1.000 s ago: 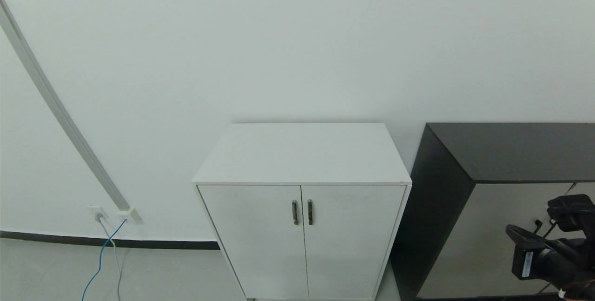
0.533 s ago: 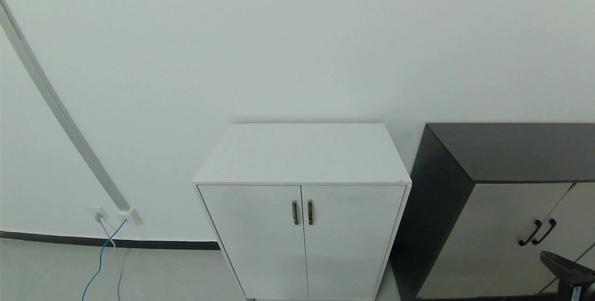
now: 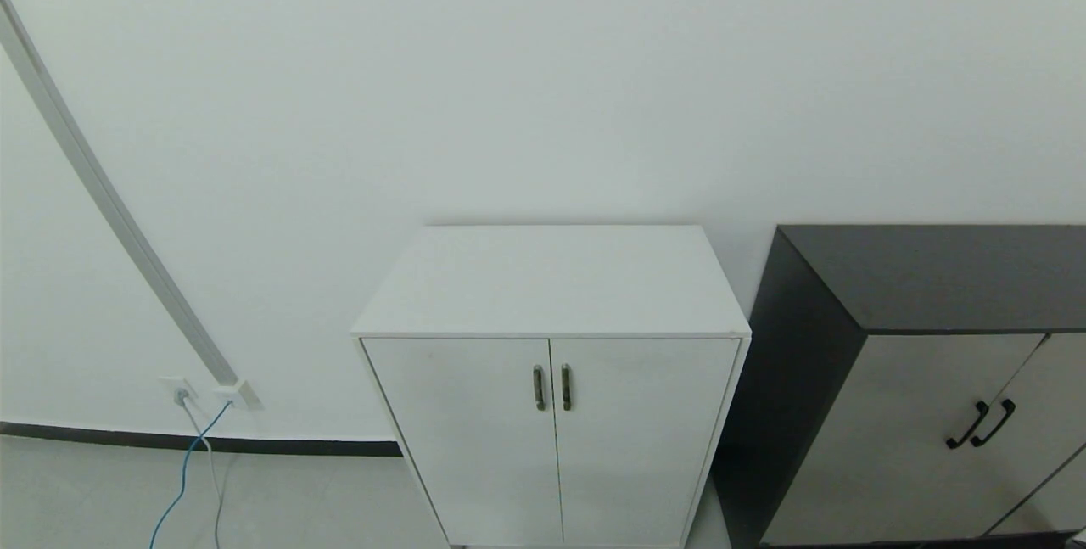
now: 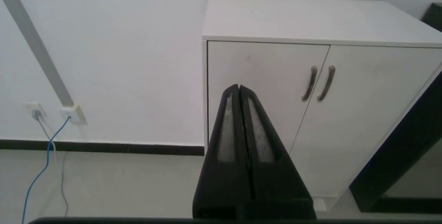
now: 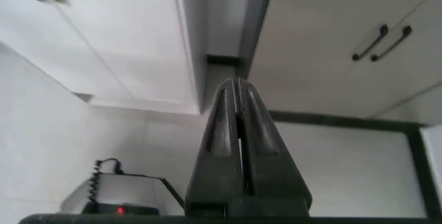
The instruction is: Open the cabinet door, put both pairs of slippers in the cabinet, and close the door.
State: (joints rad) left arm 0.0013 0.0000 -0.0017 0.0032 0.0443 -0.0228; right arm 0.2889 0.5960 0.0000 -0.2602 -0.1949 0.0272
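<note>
A white two-door cabinet (image 3: 551, 294) stands against the wall, both doors closed, with a pair of dark metal handles (image 3: 551, 387) at the middle. In the left wrist view the same cabinet (image 4: 324, 58) lies ahead, and my left gripper (image 4: 239, 92) is shut with nothing in it, held in front of the left door. My right gripper (image 5: 239, 86) is shut and empty too, low down and aimed at the gap between the white cabinet (image 5: 131, 37) and the dark one.
A black cabinet (image 3: 925, 277) with grey doors and black handles (image 3: 982, 423) stands close on the right. A slanted cable duct (image 3: 102, 193), wall sockets (image 3: 208, 392) and a blue cable (image 3: 182, 473) are at the left. A dark box with a red light (image 5: 117, 207) sits on the floor.
My right arm has dropped out of the head view's lower right corner, uncovering the black cabinet's handles. The white cabinet's doors have stayed closed.
</note>
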